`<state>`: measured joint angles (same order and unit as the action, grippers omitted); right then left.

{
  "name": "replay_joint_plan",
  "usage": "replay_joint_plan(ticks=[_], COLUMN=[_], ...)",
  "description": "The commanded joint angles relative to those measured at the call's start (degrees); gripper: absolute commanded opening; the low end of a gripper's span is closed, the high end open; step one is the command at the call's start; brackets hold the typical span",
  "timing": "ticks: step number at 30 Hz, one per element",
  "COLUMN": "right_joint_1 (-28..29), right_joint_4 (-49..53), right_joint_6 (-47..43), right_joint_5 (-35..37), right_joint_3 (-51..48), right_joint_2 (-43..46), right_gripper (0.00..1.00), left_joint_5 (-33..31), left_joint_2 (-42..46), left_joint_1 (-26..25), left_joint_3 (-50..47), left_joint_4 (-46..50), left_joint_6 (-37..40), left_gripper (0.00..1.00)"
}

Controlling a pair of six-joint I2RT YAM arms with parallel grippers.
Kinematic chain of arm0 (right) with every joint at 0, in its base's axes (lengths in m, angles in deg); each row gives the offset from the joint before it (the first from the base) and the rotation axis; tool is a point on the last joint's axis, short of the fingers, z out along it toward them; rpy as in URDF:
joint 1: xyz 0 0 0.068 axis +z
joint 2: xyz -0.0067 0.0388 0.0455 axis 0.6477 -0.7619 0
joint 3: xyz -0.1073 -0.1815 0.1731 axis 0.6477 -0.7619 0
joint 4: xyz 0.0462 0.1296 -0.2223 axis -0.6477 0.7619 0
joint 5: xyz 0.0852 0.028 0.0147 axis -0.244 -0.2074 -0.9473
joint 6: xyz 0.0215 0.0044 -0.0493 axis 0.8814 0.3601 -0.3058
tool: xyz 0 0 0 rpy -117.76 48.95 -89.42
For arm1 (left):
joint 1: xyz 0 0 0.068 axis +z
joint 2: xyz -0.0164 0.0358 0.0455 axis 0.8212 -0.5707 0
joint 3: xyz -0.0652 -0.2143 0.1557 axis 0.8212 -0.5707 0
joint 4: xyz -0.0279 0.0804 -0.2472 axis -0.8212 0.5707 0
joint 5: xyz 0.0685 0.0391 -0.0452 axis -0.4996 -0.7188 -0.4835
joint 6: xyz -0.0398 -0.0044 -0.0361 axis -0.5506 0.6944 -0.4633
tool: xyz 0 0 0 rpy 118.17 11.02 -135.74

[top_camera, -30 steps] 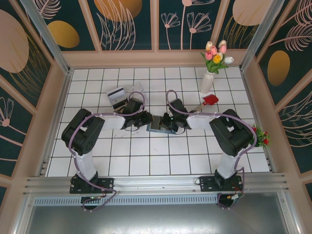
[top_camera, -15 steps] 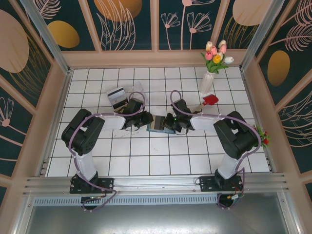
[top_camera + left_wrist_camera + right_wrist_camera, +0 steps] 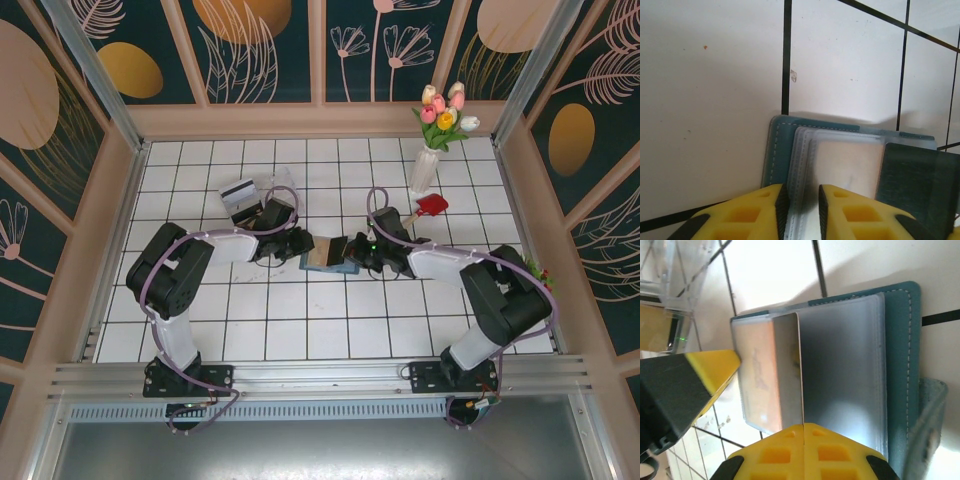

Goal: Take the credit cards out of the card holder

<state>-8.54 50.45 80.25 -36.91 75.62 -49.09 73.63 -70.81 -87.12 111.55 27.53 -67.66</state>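
The teal card holder [image 3: 330, 264] lies open on the white tiles between both arms. My left gripper [image 3: 301, 247] is partly open at its clear greyish pockets [image 3: 840, 160], and a strip of the teal cover [image 3: 779, 150] shows to their left. A tan credit card [image 3: 757, 380] sits in a pocket and also shows from above as a tan card [image 3: 321, 256]. My right gripper [image 3: 803, 426] is shut on the thin edge of a grey credit card [image 3: 840, 375] that stands up over the teal holder [image 3: 900, 365]. From above, the right gripper [image 3: 354, 257] is at the holder's right side.
A white-grey card with a dark stripe [image 3: 238, 191] lies at the back left beside a clear plastic box [image 3: 280, 186]. A vase of tulips [image 3: 428, 160] and a red object [image 3: 432, 205] stand at the back right. Red flowers [image 3: 540, 281] lie by the right wall.
The right arm has swung to the right and its gripper has risen a little at the holder. A tan card face now shows at the holder. The left arm has stayed in place.
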Motion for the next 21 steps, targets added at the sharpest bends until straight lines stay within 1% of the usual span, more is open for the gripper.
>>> replay_joint_plan(ticks=[1,2,6,10,15,21], right_joint_1=[-0.19,-1.94,-3.32,-4.57,-6.09,-7.91], right_joint_4=[-4.69,-5.56,-9.06,-13.14,-22.33,-35.8], right_joint_6=[-1.68,-1.65,-0.98,-0.29,2.61,8.77], right_joint_5=[-3.29,-3.82,-5.65,-8.26,-13.14,-17.94], right_joint_3=[-1.91,-2.39,-4.71,-6.48,-9.19,-11.22], right_joint_2=[2.41,2.92,5.38,7.36,9.19,10.86], right_gripper=[0.0,0.0,0.0,0.0,0.0,0.0], left_joint_5=[-2.85,-3.04,-3.91,-2.03,4.17,11.47], left_joint_2=[0.98,1.36,4.14,6.91,10.77,15.61], left_joint_1=[0.12,0.17,0.33,0.87,2.16,2.67], left_joint_3=[1.98,2.63,3.81,4.09,2.25,0.65], left_joint_4=[8.54,9.33,10.85,10.37,5.83,-0.68], left_joint_6=[1.42,1.68,2.13,1.91,-0.73,-4.9], left_gripper=[0.33,0.36,0.48,0.59,0.71,0.82])
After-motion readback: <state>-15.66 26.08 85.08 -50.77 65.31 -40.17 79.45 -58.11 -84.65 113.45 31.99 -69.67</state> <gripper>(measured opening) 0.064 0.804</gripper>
